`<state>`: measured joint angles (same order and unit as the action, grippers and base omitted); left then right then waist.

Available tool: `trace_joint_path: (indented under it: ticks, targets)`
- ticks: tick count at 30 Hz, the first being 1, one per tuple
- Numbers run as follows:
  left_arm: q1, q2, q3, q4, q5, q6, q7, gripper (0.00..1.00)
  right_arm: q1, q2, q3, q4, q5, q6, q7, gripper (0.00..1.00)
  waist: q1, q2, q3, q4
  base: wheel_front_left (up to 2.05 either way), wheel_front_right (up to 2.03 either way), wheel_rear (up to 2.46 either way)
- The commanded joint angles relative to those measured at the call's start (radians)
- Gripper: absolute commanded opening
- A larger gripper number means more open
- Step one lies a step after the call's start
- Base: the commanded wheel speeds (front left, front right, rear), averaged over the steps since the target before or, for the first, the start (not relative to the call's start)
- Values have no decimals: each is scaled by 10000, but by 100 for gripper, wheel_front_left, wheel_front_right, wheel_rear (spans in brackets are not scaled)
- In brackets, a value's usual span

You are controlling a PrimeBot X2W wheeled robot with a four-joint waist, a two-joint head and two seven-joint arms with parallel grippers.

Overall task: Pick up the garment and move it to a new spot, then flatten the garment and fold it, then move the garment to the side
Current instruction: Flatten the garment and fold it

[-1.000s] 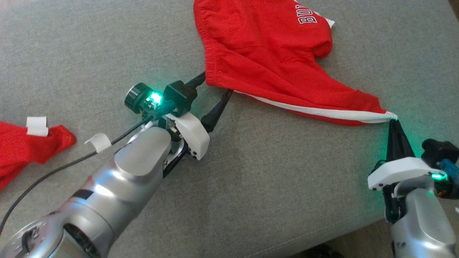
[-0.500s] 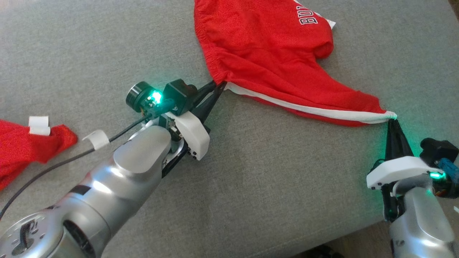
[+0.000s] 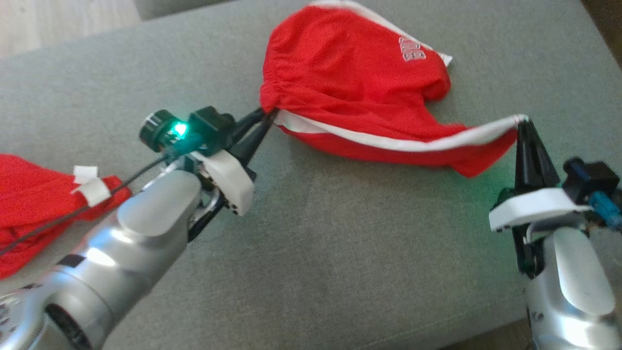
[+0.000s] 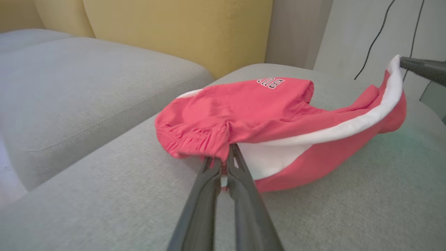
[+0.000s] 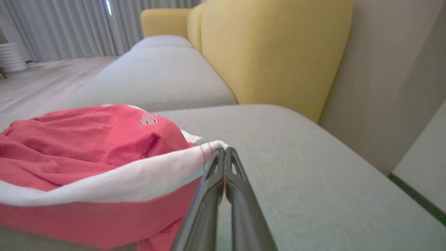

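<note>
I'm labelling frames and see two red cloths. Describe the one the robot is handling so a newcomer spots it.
On the grey sofa cushion, the red garment is pinched by the fingers of the left gripper and right gripper. Unlike the other red cloth at the left, it has a white stripe and lettering.

Garment (image 3: 350, 82): red, white side stripe, white lettering. Cushion (image 3: 340, 253): grey. Backrest (image 5: 275, 48), upper frame: yellow. Second cloth (image 3: 29, 194), left edge: red.

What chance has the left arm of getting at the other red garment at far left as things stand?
Probably not yet: the left claw is shut on the red shorts and must release first. Otherwise the other red garment lies close by, unobstructed.
</note>
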<state>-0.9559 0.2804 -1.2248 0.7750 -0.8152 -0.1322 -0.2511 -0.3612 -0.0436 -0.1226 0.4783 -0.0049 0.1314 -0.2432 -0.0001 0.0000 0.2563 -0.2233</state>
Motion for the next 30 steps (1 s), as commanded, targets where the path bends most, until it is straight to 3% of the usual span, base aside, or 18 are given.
trace_joint_path:
  ticks: [1, 6, 12, 16, 20, 30]
  targets:
    - [-383, 412, 384, -291, -147, 15, -105, 0, -508, -66, 297, -692, -242, -7, 128, 0, 1, 0, -401, 229, 0, 0, 0]
    - [-873, 1016, 252, -834, -391, 15, 184, 0, -1024, -116, 666, -1862, -786, -7, 716, 0, 1, 0, -962, 561, 0, 0, 0]
    - [-1932, 1871, 302, -1877, -1109, 15, 1186, 0, -2293, -906, 1567, -2735, -479, -7, 1520, 0, 1, 0, -1827, 1087, 0, 0, 0]
    - [-2488, 2352, 436, -2199, -1393, 21, 1676, 0, -3022, -1260, 2069, -2623, 18, -7, 1775, 0, 1, 0, -2401, 1264, 0, 0, 0]
    - [-2710, 2560, 826, -2356, -1617, 334, 1600, 0, -3436, -1598, 2340, -2288, 399, -7, 1859, 0, 1, 0, -2709, 1393, 0, 0, 0]
    - [-1712, 2990, 1140, -3567, -2131, 1015, 1169, 0, -2821, -2188, 2327, -1853, 876, -7, 1985, 0, 1, 0, -3158, 1690, 0, 0, 0]
